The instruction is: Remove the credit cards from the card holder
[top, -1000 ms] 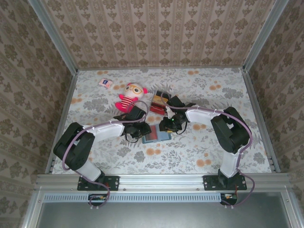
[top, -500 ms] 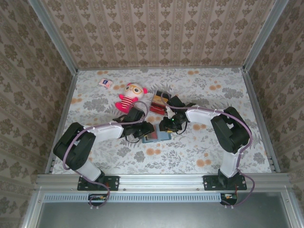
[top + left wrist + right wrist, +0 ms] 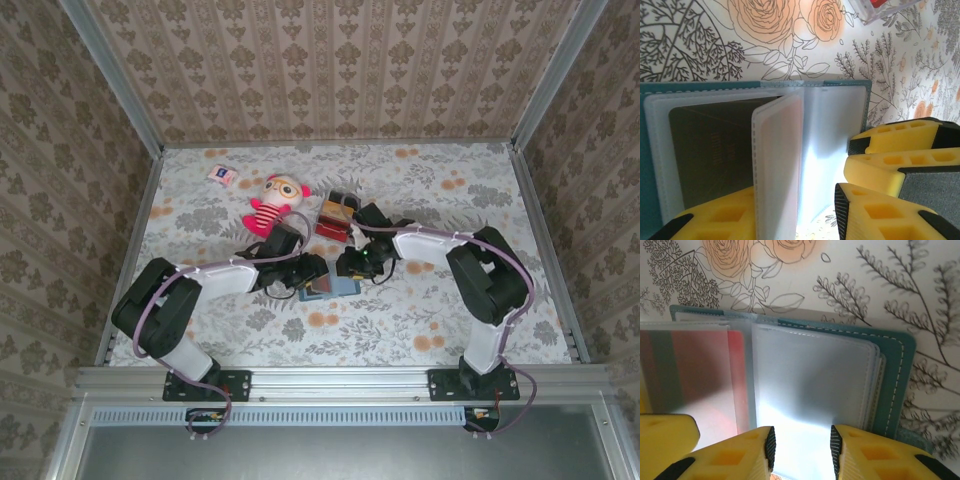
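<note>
Card holder (image 3: 338,288) lies open at centre of the surface (image 3: 450,200), betw. both arms. Left tool (image 3: 795,205) has jaws part-open, astride a raised clear sleeve (image 3: 777,165) — prob. to expose the dark card (image 3: 710,150). Right tool (image 3: 801,440) shows a narrow gap, nothing clamped, low over the opposite page — likely steadying it. Red card (image 3: 700,370) sits pocketed.

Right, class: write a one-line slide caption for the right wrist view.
Right gripper open over the frosted sleeves of the teal card holder, a red card showing through one.
</note>
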You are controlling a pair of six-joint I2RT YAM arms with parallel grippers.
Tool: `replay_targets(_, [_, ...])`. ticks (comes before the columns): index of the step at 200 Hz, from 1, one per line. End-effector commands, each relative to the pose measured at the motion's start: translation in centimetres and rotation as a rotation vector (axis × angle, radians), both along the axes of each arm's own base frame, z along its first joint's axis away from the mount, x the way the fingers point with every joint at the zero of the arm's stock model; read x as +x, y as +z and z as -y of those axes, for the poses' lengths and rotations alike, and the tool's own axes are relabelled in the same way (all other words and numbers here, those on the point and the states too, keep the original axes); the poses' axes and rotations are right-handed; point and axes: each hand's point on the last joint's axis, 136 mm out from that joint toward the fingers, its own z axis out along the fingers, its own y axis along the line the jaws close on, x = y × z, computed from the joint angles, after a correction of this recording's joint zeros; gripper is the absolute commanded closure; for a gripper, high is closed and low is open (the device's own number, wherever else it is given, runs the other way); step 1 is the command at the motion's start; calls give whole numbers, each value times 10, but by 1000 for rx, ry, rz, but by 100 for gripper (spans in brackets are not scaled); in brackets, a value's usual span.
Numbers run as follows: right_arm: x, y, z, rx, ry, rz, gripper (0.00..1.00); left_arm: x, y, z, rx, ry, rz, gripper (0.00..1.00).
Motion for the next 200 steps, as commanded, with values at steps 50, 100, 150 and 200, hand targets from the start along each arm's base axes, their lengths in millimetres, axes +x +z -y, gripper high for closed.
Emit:
replay_targets(50, [26,71,30,110,-217,255,50,6,41,30,-136,-65,110,55])
replay_targets(100, [27,98,61,85,-313,384,41,9,46,66,-178,-137,121,50])
replay_targets(150, [24,92,59,84,-295,347,43,18,34,56,-119,-76,94,32])
replay_targets(200, [22,69,39,82,-244,236,62,17,26,7,6,43,93,30])
